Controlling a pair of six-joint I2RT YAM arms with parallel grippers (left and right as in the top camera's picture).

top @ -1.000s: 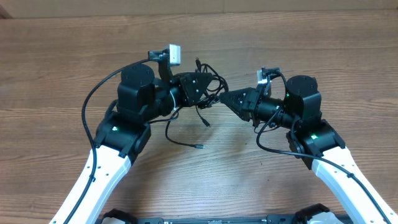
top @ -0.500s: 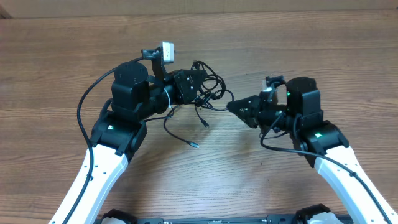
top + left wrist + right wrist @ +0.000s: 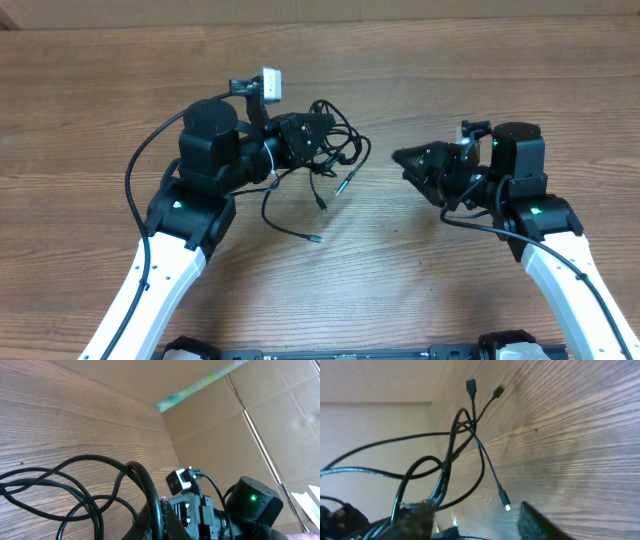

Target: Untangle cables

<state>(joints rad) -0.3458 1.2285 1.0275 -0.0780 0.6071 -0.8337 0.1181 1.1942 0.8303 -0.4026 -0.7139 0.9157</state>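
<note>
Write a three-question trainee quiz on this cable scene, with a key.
1. Which tool grips the cables?
2. True or false: the right tool touches the bundle.
3. The table surface is: A glass, B wood grain, C cloth.
Key: 1 the left tool; 2 false; 3 B.

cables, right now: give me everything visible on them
The cables are thin, glossy black cords with small plug connectors, bunched into overlapping tangled loops. The left gripper holds the bundle over the wooden table. Several loose ends trail out of the knot towards the robot's side, each finishing in a small plug. The right gripper is clear of them and touches none.
</note>
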